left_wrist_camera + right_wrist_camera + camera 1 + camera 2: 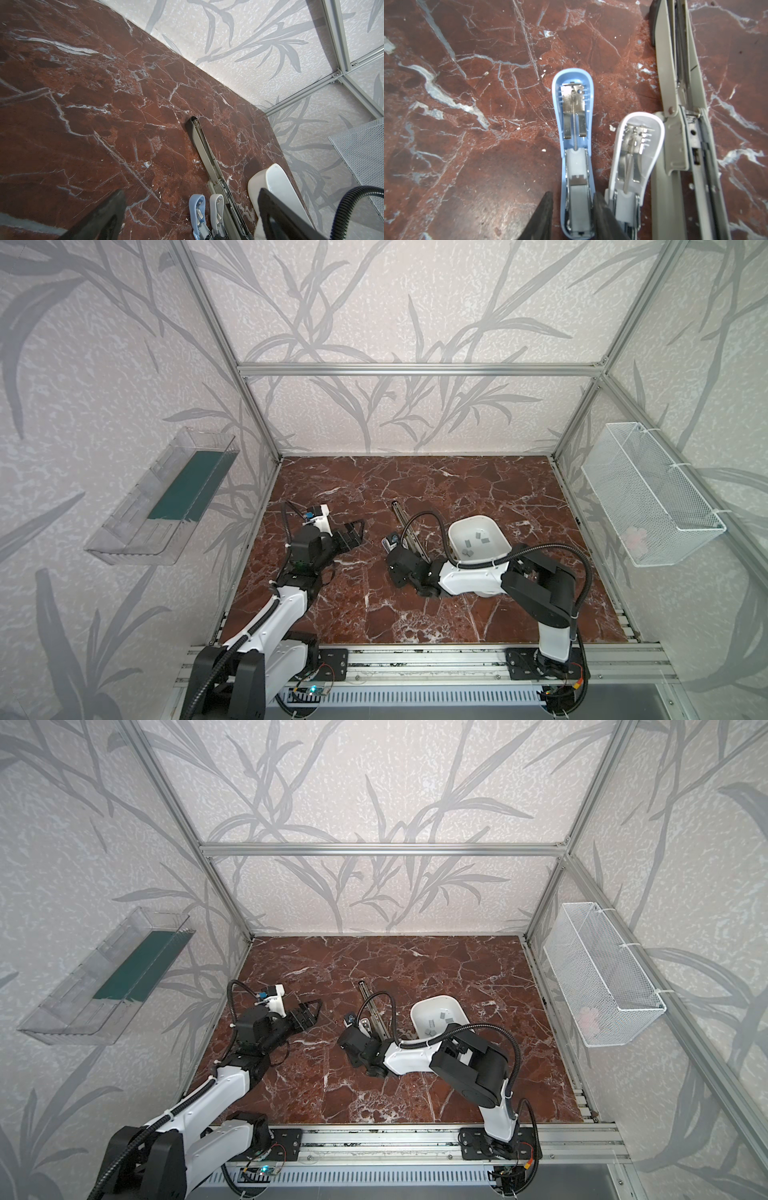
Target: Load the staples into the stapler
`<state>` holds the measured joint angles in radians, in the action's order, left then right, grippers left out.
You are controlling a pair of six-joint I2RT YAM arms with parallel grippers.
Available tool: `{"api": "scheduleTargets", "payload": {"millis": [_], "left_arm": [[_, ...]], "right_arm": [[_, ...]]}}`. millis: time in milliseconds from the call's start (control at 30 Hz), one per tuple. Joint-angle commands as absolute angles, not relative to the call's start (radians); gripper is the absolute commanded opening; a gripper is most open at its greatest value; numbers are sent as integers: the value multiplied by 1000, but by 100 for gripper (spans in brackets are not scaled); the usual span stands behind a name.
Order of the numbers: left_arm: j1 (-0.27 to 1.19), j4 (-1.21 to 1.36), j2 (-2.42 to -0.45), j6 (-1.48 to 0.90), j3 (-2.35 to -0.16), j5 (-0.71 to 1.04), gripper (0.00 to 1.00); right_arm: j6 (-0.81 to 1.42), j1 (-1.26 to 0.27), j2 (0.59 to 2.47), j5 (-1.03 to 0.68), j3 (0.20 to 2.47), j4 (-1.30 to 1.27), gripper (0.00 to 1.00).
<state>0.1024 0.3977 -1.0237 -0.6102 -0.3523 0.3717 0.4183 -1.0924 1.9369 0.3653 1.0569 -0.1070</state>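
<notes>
Right gripper [572,195] jaws apart, straddling opened blue stapler [573,128], its long axis along the fingers. Staples [473,541] in white bowl [463,531] just right; right arm nearer. Left gripper [360,534] wide open.

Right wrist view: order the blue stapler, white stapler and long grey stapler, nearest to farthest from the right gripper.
1. Blue stapler: straddled by the right gripper.
2. White stapler: directly beside the blue one.
3. Long grey stapler: beyond the white one, outermost.
</notes>
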Motion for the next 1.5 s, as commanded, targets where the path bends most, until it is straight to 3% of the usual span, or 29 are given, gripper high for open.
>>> {"api": "scheduleTargets", "payload": {"millis": [0, 233, 1167, 1467], "left_arm": [[99, 424, -1023, -589, -344, 373, 99], [99, 437, -1043, -591, -336, 373, 99], [99, 531, -1176, -609, -309, 440, 99], [99, 577, -1225, -620, -310, 477, 99]], "right_arm": [[429, -1105, 1943, 366, 1047, -106, 26], [432, -1128, 1956, 350, 1050, -128, 21], [416, -1128, 1893, 321, 907, -294, 26], [400, -1127, 1900, 314, 905, -328, 21]]}}
